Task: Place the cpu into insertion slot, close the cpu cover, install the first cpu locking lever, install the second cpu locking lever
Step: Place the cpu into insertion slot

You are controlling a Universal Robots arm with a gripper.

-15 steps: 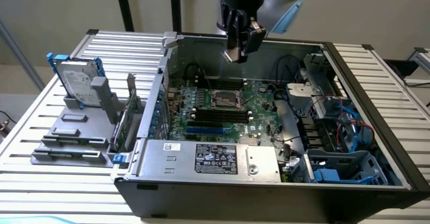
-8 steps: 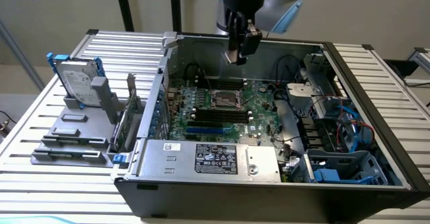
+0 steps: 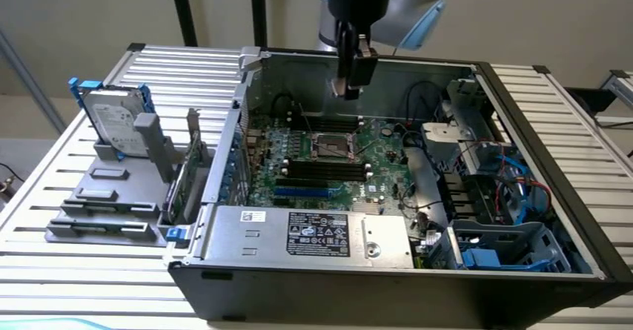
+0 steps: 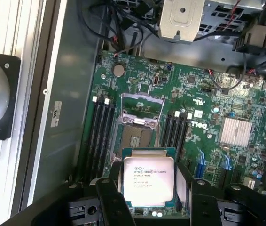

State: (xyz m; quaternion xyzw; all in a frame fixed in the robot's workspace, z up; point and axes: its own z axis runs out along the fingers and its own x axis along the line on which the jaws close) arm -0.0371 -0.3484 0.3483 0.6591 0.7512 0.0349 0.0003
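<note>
My gripper is shut on the cpu, which I hold flat between two black fingers with its silvery printed face up. It hangs above the green motherboard, short of the insertion slot, whose dark centre lies bare. The cpu cover, a thin silvery frame, is swung open on the far side of the slot. In the exterior view the gripper hovers high inside the open computer case, well above the insertion slot.
Black memory slots flank the socket on both sides. A silver heatsink sits on the board. The grey power-supply box lies along the case's near edge. Cables and a blue drive cage fill the exterior view's right. A hard drive stands outside the case.
</note>
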